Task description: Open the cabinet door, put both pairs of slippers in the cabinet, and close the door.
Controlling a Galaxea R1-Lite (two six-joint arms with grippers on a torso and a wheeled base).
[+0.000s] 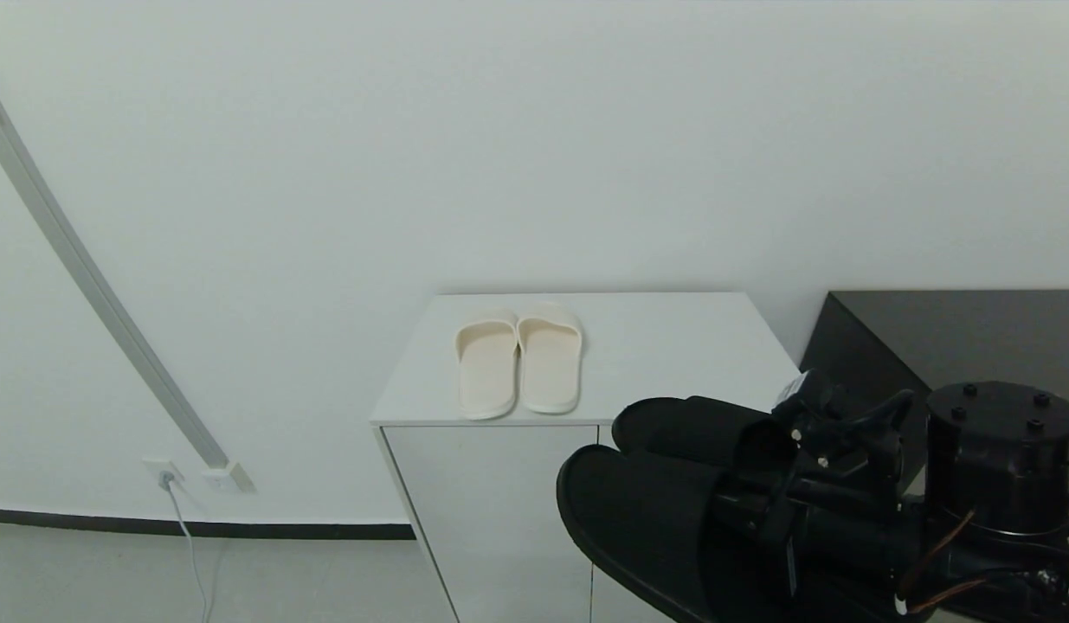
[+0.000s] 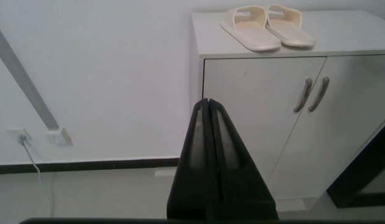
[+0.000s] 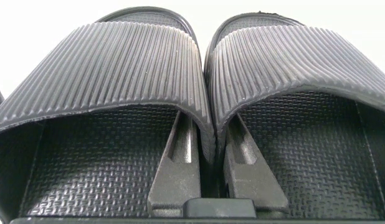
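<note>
A pair of cream slippers (image 1: pixel 518 363) (image 2: pixel 267 25) lies side by side on top of the white cabinet (image 1: pixel 672 346) (image 2: pixel 255 106). Both cabinet doors are closed, and their two handles (image 2: pixel 311 94) meet at the middle. My right gripper (image 1: pixel 781 484) (image 3: pixel 208 127) hangs low in front of the cabinet's right side. It is shut on a pair of black slippers (image 1: pixel 664 484) (image 3: pixel 118 62), one finger inside each slipper, pinching their inner walls together. My left gripper (image 2: pixel 209 102) is shut and holds nothing. It points at the cabinet's left door from some distance.
A black piece of furniture (image 1: pixel 958 333) stands against the cabinet's right side. On the left wall a grey slanted conduit (image 1: pixel 93 277) runs down to a socket (image 1: pixel 164 474) with a cable plugged in. Bare floor lies left of the cabinet.
</note>
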